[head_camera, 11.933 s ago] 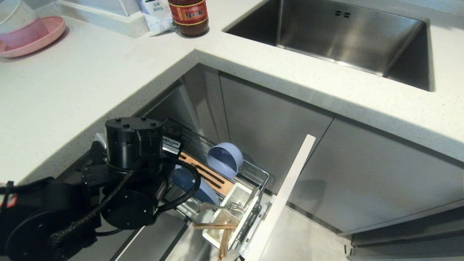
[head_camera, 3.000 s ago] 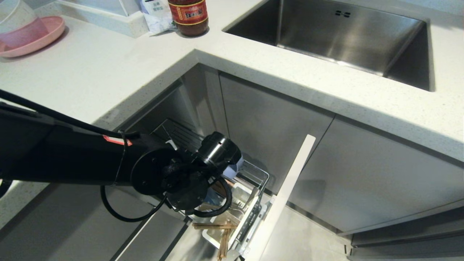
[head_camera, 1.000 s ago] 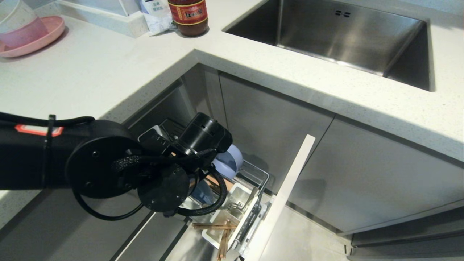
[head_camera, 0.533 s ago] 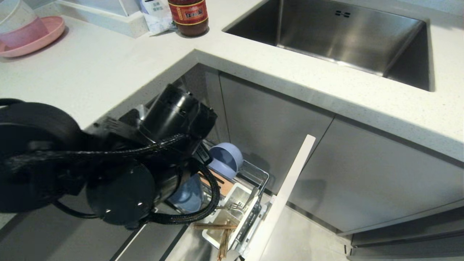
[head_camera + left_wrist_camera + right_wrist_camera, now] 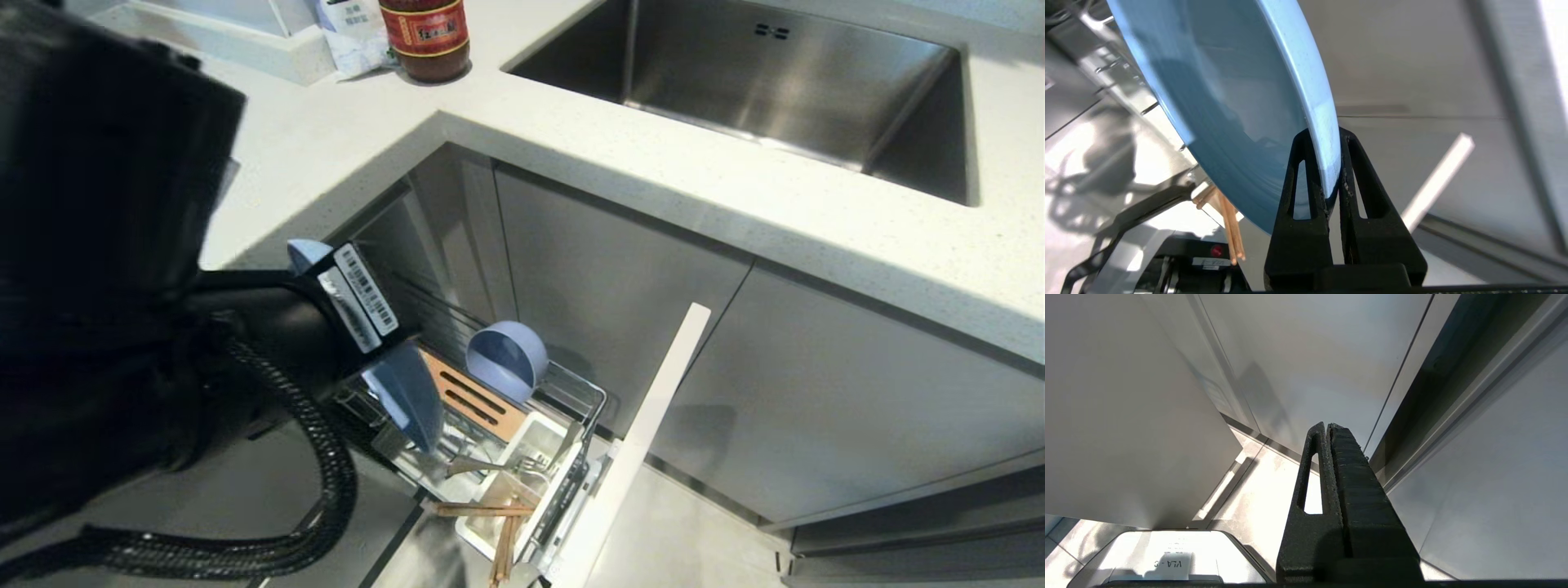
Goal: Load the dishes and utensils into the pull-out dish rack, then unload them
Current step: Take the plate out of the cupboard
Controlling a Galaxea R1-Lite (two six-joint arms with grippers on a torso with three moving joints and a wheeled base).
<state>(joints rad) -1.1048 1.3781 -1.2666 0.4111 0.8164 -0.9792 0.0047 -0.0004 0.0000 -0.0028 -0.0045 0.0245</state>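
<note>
— So, what has your left pincer [image 5: 1327,163] got?

— It is clamped on the rim of the light-blue plate [image 5: 1229,102]. My two black fingers [image 5: 1298,196] pinch the edge from both sides, and the plate hangs on edge above the pull-out dish rack [image 5: 571,388]. My right pincer [image 5: 1329,428] is pressed closed on nothing, down beside pale-grey cabinet fronts.

— What lies round it?

— From my head I see the rack drawn out of the corner under a white speckled worktop [image 5: 653,171], with a steel sink [image 5: 759,73] set into it and a brown jar [image 5: 424,37] at the back. The small blue bowl [image 5: 506,359] stands on its side among the chrome wires, next to the slotted wooden strip [image 5: 473,396]. The fork [image 5: 498,465] and the wooden chopsticks [image 5: 498,523] sit in the white utensil box [image 5: 522,482].

— And your wrist view?

— Only it shows the grip itself; my arm hides that from above. It shows the plate's glossy, shallow curve.
</note>
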